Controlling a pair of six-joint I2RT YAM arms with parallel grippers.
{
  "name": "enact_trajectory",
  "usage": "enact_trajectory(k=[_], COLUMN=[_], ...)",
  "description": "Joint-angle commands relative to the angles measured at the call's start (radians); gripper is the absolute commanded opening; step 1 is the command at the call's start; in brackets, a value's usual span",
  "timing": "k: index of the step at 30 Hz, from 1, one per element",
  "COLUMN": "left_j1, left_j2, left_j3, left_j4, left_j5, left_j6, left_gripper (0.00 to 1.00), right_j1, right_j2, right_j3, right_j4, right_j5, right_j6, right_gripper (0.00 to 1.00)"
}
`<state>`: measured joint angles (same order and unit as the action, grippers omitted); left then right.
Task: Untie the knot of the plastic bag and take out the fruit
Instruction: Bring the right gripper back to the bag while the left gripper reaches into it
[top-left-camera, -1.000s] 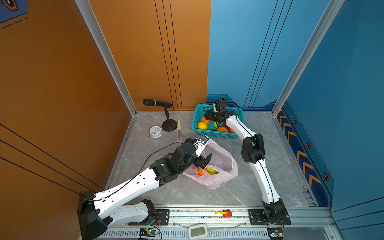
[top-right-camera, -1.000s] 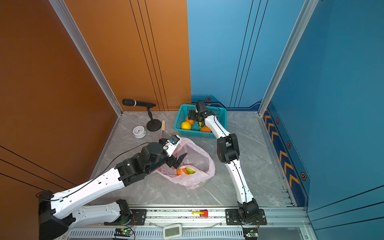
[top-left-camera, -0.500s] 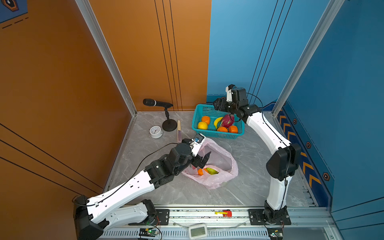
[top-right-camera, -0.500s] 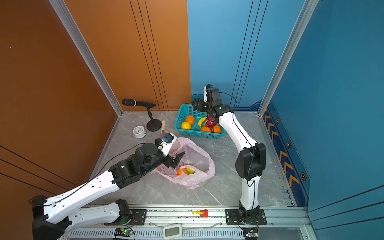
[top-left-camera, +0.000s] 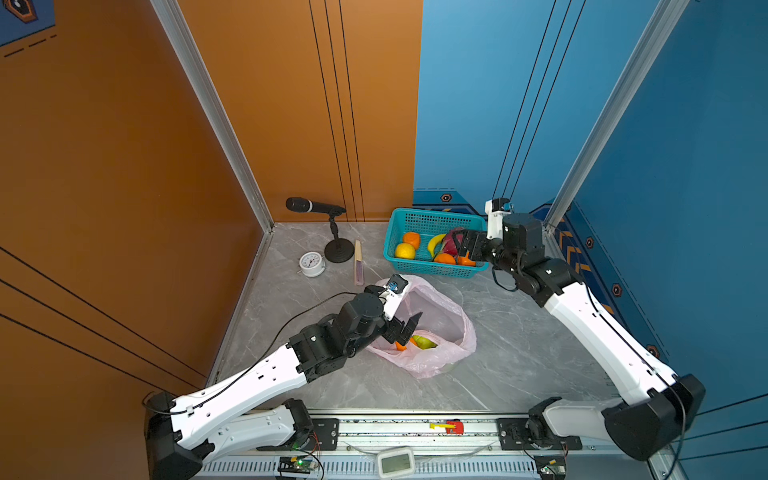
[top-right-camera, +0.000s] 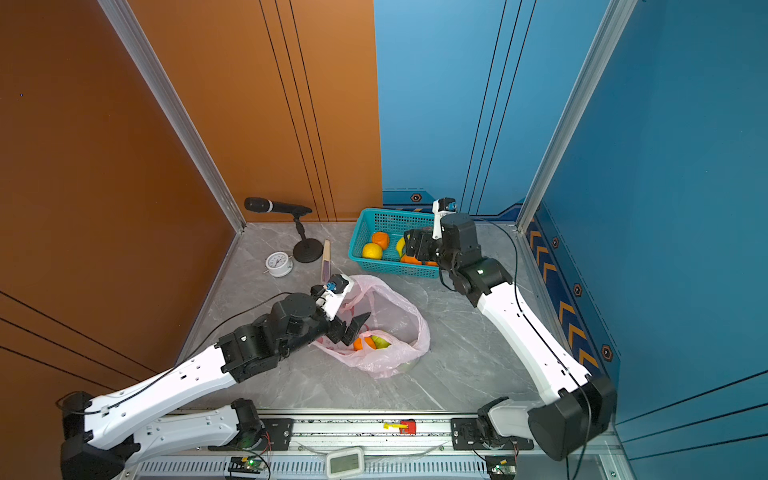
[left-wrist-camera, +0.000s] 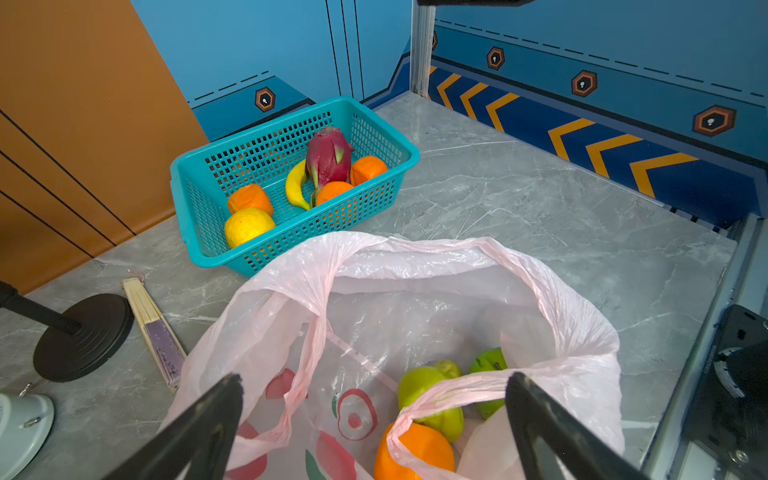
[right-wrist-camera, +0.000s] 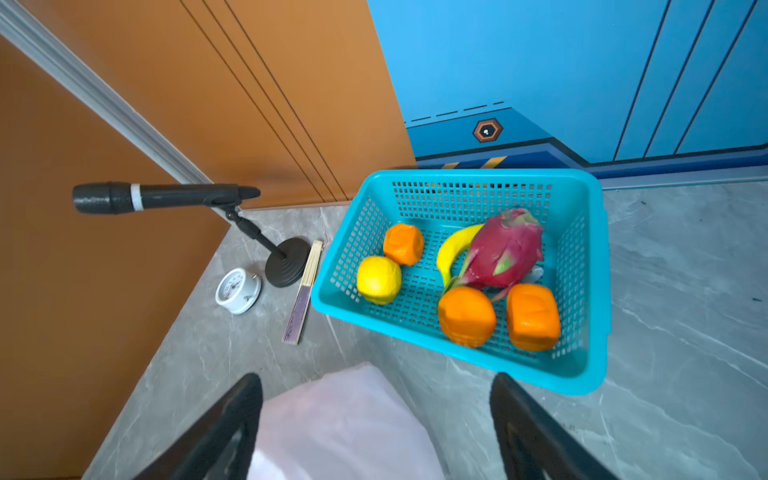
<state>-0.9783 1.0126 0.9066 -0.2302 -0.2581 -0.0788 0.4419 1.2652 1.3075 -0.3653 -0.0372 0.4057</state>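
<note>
Right gripper (top-left-camera: 459, 246) is wide open with nothing in it, up by the right end of the teal basket (top-left-camera: 432, 222). A second ago it was down inside the basket with the elbow folded over mid-table. Half a second ago it was lifted above the back wall. Now the arm stretches along the right side.

Dragon fruit (right-wrist-camera: 503, 249) lies in the basket against the banana (right-wrist-camera: 453, 249), alongside three oranges (right-wrist-camera: 467, 316) and the yellow citrus (right-wrist-camera: 378, 279).

Left gripper (left-wrist-camera: 374, 378) is also spread wide with nothing clamped, at the near-left rim of the plastic bag (left-wrist-camera: 415, 266). It has barely moved over the second.

Bag is in the same spot mid-table, mouth gaping, loop handles (left-wrist-camera: 311, 332) loose. Inside it: one orange (left-wrist-camera: 419, 453), green pear (left-wrist-camera: 432, 390), round green fruit (left-wrist-camera: 488, 365).

Microphone (top-left-camera: 316, 205), clock (top-left-camera: 311, 264) and folded fan (top-left-camera: 358, 262) are unchanged.
</note>
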Motion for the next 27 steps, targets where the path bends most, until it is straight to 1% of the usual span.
enact_trajectory(k=[1,5,11,14,15,18,19,23,27], left_j1=[-0.015,-0.02,-0.03,-0.036,-0.036,-0.037,-0.036,-0.036,-0.037], left_j2=[-0.015,-0.012,-0.009,-0.009,-0.005,0.008,0.014,0.049,0.081], left_j3=[-0.021,-0.032,-0.045,-0.063,-0.068,-0.078,-0.079,-0.086,-0.121], left_j4=[-0.016,-0.029,-0.088,-0.103,-0.11,-0.14,-0.15,-0.173,-0.16], left_j5=[0.015,0.012,0.006,-0.006,-0.014,-0.021,-0.026,-0.02,0.029], left_j6=[-0.021,-0.043,-0.119,-0.179,-0.211,-0.289,-0.311,-0.381,-0.427], left_gripper=[0.98,0.96,0.92,0.9,0.89,0.87,0.82,0.73,0.67], right_j1=[0.034,0.092,0.206,0.253,0.295,0.348,0.36,0.417,0.465], right_j2=[-0.08,-0.163,-0.237,-0.264,-0.271,-0.289,-0.294,-0.312,-0.302], right_j3=[-0.087,-0.166,-0.242,-0.281,-0.292,-0.321,-0.332,-0.393,-0.445], right_j4=[-0.013,-0.045,-0.104,-0.114,-0.123,-0.15,-0.155,-0.144,-0.143], right_j5=[0.058,0.078,0.119,0.138,0.143,0.175,0.18,0.172,0.163], right_j6=[-0.024,-0.025,0.002,0.028,0.036,0.065,0.075,0.129,0.167], right_gripper=[0.87,0.87,0.87,0.87,0.87,0.87,0.87,0.81,0.74])
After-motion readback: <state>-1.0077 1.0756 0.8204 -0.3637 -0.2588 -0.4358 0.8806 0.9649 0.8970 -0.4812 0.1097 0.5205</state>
